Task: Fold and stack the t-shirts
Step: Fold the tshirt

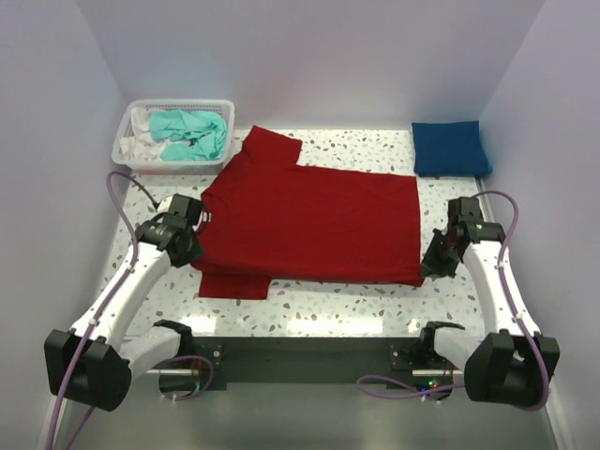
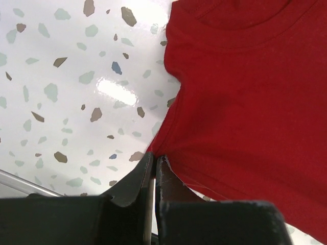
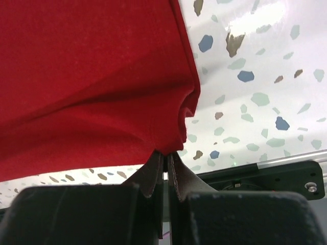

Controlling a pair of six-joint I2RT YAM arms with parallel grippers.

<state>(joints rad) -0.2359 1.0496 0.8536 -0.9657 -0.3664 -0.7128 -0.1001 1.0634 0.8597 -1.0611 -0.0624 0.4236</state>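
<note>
Your left end effector (image 2: 155, 159) is clamped on the neck-side edge of the deep red cloth t-shirt (image 1: 309, 220), your right end effector (image 3: 166, 154) on its hem corner. The shirt lies spread on the speckled white counter (image 1: 328, 305). Farther back, a folded royal blue cloth t-shirt (image 1: 450, 148) lies on the right, and a crumpled teal cloth t-shirt (image 1: 190, 131) sits in the white plastic mesh basket (image 1: 178, 102) on the left.

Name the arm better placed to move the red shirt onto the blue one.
Right, probably: right gripper pinches the red shirt nearest the blue shirt; left gripper holds the end by the basket.

Matt red cloth t-shirt (image 1: 309, 220), glossy speckled tabletop (image 1: 323, 305) (basket (image 1: 161, 162): white plastic mesh)
</note>
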